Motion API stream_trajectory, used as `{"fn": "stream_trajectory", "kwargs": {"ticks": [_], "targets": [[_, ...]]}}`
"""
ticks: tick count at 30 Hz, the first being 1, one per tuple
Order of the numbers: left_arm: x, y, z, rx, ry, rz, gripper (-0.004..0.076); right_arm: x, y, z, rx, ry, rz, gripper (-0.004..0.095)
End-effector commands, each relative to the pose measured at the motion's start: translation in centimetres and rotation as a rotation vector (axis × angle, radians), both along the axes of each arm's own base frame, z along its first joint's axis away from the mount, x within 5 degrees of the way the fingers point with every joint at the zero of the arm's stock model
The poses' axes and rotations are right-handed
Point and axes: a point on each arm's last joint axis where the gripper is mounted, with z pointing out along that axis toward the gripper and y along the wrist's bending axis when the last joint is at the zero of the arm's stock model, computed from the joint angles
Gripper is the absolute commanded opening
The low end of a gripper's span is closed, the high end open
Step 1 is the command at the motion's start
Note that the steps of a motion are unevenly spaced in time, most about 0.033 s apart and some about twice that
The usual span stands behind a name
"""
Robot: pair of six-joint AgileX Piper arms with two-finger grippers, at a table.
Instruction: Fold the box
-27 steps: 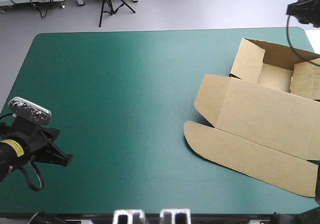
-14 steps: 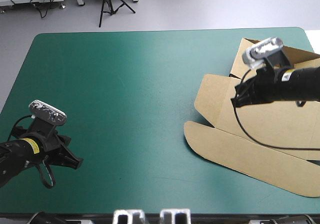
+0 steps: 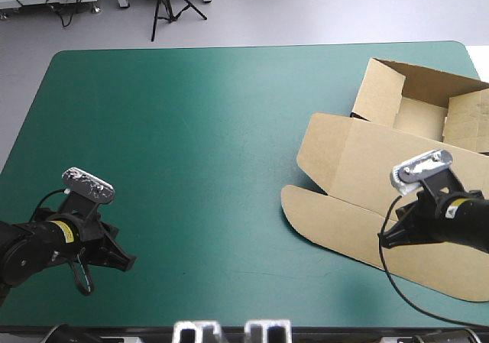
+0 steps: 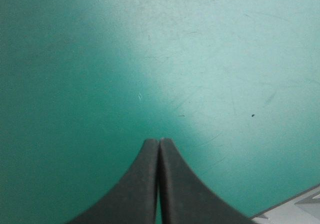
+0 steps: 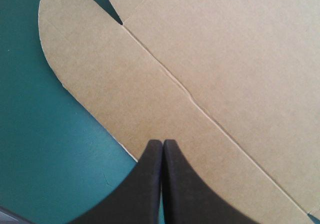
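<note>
Left jaws: pressed shut, fingertips [image 4: 150,151] meeting in one arch, gripping nothing, low over the bare teal-green worktop [image 3: 191,129] by its near left corner.
Left-side gap: well apart from the box [image 3: 405,171], with open cover between.
Box position: brown, on the worktop's right side, with tray walls raised at the far right corner, the lid panel flat, and a rounded flap [image 5: 95,79] nearest the near edge.
Long axis: flap and crease [image 5: 190,97] running slantwise toward the near right corner.
Right jaws: shut as well, empty, over the flap's outer edge. Crease just ahead of the tips, lid panel beyond. Contact with the board: cannot tell.
Nearer arm: the right, clearly.
Likely call: parting to catch that flap edge and fold it up along the crease.
</note>
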Motion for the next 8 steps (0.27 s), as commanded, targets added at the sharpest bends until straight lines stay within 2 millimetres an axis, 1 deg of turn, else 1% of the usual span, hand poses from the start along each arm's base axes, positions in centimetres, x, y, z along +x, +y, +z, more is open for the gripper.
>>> {"fn": "stream_trajectory", "kwargs": {"ticks": [1,5,8], "targets": [[0.0,-0.4,0.8,-0.058,-0.035,-0.007,-0.0009,-1.1,-0.2,-0.1,0.008,-0.075,-0.010,-0.0017],[0.0,-0.5,0.8,-0.064,-0.030,-0.009,-0.0009,-1.7,-0.4,-1.2,-0.010,-0.054,-0.012,-0.0018],[0.0,-0.4,0.8,-0.063,-0.031,0.000,-0.0009,-1.8,-0.4,-1.2,-0.007,-0.041,-0.011,-0.0018]]}}
